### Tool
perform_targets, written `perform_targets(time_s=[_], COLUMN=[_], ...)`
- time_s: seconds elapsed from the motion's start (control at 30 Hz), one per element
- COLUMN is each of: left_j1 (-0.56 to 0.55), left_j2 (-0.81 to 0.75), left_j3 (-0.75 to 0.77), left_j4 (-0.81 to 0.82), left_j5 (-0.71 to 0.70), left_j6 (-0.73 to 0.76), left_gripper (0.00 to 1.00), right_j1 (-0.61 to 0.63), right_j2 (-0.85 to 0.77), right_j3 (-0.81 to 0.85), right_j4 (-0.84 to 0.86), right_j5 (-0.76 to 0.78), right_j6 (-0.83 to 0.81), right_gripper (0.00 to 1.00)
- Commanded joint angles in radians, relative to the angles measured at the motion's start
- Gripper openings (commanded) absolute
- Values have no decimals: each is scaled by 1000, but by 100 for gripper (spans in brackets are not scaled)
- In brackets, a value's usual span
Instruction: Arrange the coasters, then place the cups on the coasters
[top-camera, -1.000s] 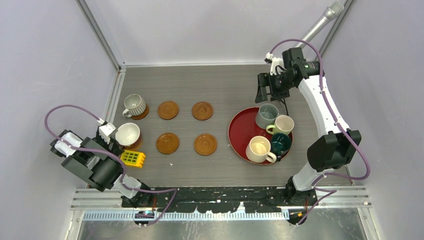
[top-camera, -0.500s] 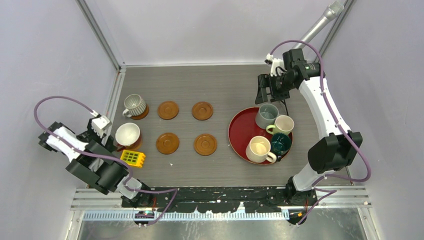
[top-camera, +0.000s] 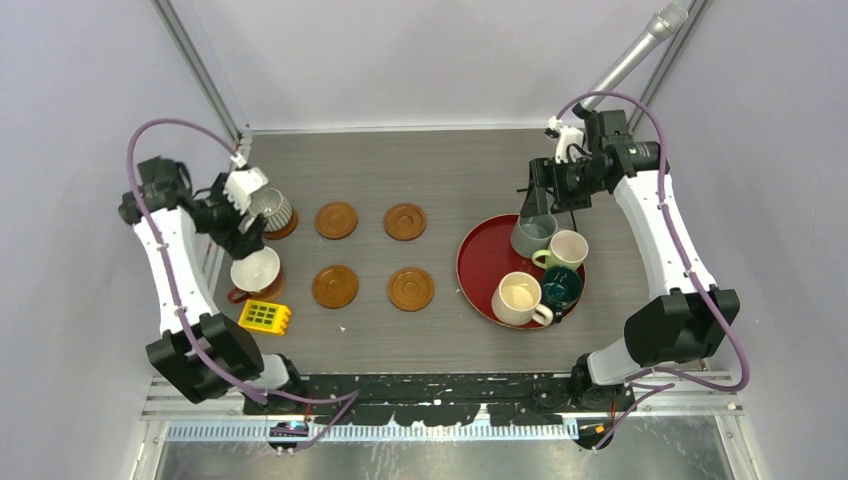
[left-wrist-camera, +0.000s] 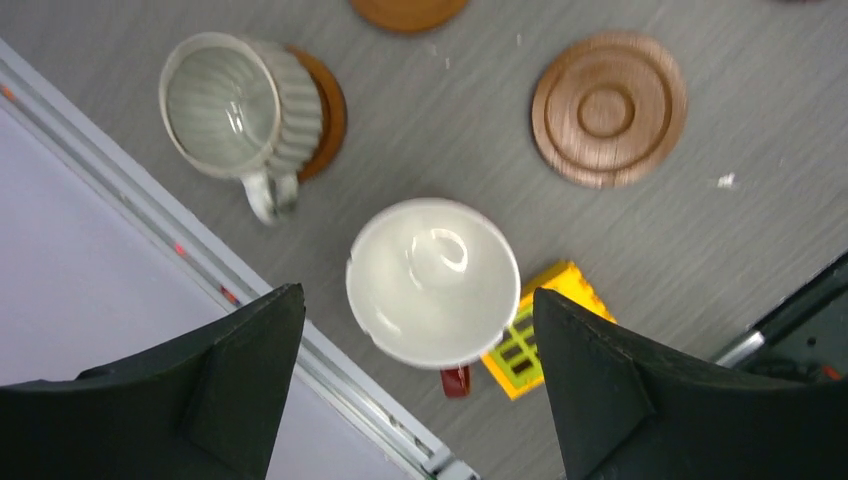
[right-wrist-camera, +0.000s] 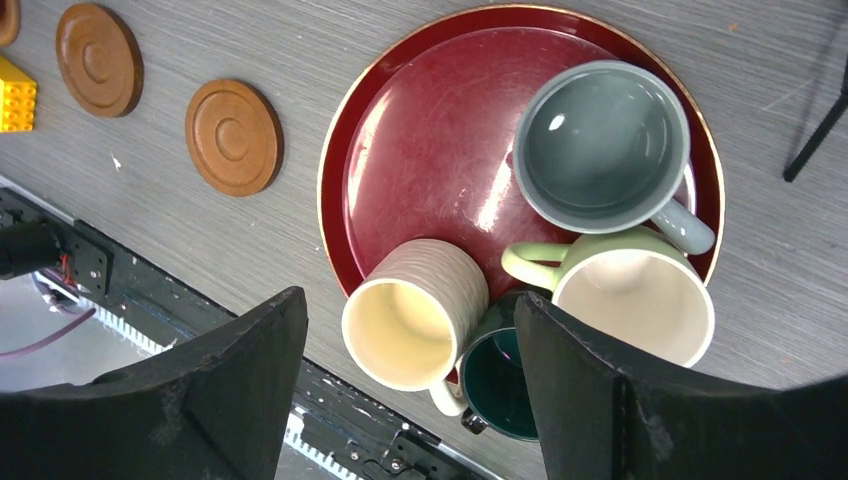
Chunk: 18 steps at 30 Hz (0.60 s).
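Six coasters are laid out on the bench (top-camera: 450, 170) in a tidy two-by-three grid. The left column is already filled: the ribbed mug (top-camera: 270, 208) sits on the far-left coaster (top-camera: 287, 228), and the white mug (top-camera: 255, 268) sits on the near-left coaster (top-camera: 238, 295), which only peeks out from under it. The other four coasters (top-camera: 336, 220) (top-camera: 405, 221) (top-camera: 335, 286) (top-camera: 411, 288) are bare. I'd guess they're spaced apart like that so each mug gets its own spot with room for a handle.

The other four cups are bunched on the red tray (right-wrist-camera: 420, 150) off to the right: grey-blue mug (right-wrist-camera: 600, 145), pale green mug (right-wrist-camera: 630, 300), cream mug (right-wrist-camera: 410, 330) and dark teal mug (right-wrist-camera: 500, 385), pretty much touching each other.

The left tool (top-camera: 242, 222) hangs above the gap between the two placed mugs, jaws spread wide with nothing in them. The white mug is straight below it in the wrist view, so it looks like a finished drop-off. The right tool (top-camera: 536, 200) is over the far edge of the tray, jaws also wide apart and empty. My read is that it's lining up on the grey-blue mug, since that one is nearest.

There's also a yellow block (top-camera: 266, 317) just beside the white mug. It's not part of the job, but it's crowding that corner a bit.
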Motion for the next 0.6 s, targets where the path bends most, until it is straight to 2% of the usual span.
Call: perform_targets(time_s=[0.0, 0.13, 0.2, 0.33, 0.5, 0.57], left_j1=[-228, -510, -644, -870, -1089, -1139], left_j2=[26, 87, 117, 154, 180, 194], left_j3=[134, 236, 272, 246, 169, 144], left_j4=[77, 74, 73, 197, 362, 421], left_j5=[-136, -313, -330, -421, -513, -529], left_j6=[-383, -591, -675, -826, -910, -929], left_gripper=[86, 90, 99, 100, 100, 100], right_j1=[-53, -97, -124, -133, -139, -167], right_j2=[-50, -66, -77, -92, -51, -27], right_j3=[-24, -52, -70, -106, -99, -101], right_j4=[31, 30, 30, 22, -31, -51], right_j5=[-42, -55, -49, 8, 132, 167], right_j6=[-27, -47, -74, -133, -175, -184], right_gripper=[80, 80, 80, 80, 80, 80])
